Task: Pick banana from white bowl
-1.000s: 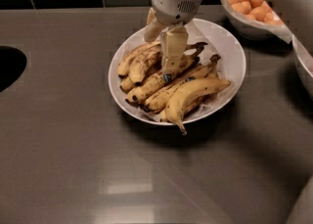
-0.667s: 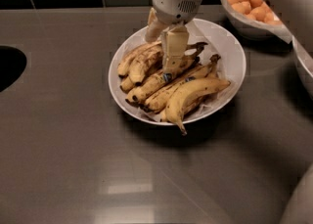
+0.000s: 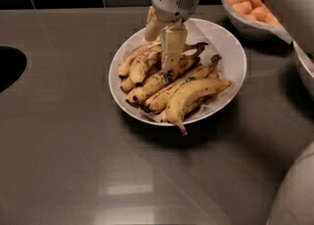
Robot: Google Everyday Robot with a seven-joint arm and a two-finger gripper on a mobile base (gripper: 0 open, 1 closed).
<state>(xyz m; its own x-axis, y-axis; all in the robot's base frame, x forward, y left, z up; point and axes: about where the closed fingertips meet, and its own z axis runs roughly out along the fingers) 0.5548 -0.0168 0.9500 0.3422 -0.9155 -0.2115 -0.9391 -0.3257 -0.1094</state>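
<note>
The wide white bowl [image 3: 230, 47] with a paper liner sits at the middle of the counter and holds several ripe, brown-spotted bananas [image 3: 194, 94]. My gripper [image 3: 159, 52] comes down from above into the back left of the pile. Its jaws stand apart: one finger [image 3: 172, 47] rests on a banana [image 3: 162, 79] that lies across the middle, the other [image 3: 151, 28] sits behind it near the bowl's far rim. Nothing is lifted.
A smaller white bowl [image 3: 245, 28] with small orange fruits stands at the back right. Another white rim [image 3: 305, 69] shows at the right edge. A dark round opening [image 3: 9, 67] lies at the left. Part of my pale body [image 3: 294, 194] fills the lower right corner.
</note>
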